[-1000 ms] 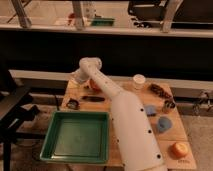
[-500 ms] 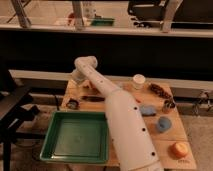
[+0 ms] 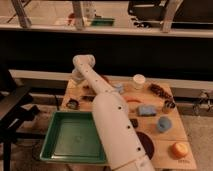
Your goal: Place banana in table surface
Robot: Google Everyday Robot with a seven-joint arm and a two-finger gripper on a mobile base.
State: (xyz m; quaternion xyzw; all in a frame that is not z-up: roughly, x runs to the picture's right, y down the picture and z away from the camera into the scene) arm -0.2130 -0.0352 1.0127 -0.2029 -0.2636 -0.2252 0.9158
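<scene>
One white robot arm (image 3: 112, 125) rises from the near edge of a light tan wooden worktop (image 3: 150, 117) and reaches toward its far left corner, bending at an elbow (image 3: 82, 62) above that corner. The gripper (image 3: 76, 79) sits just below the elbow, low over the far left part of the worktop; whether its jaws are wide, narrow or holding anything cannot be told. The banana cannot be made out; the arm covers much of the middle of the worktop. One large green tray (image 3: 75, 137) lies at the near left corner, overhanging the edge. Scattered across the right half are one white cup (image 3: 138, 81) near the far edge, one small blue item (image 3: 118, 88) beside the arm, two more blue pieces (image 3: 147, 110) (image 3: 164, 124) toward the right edge, one orange-red stick (image 3: 131, 100) mid-worktop, one brown cluster (image 3: 159, 90) at the far right corner, one orange round object (image 3: 178, 149) at the near right corner, and one dark round dish (image 3: 146, 145) partly hidden by the arm. One small dark object (image 3: 73, 104) sits at the left edge.
</scene>
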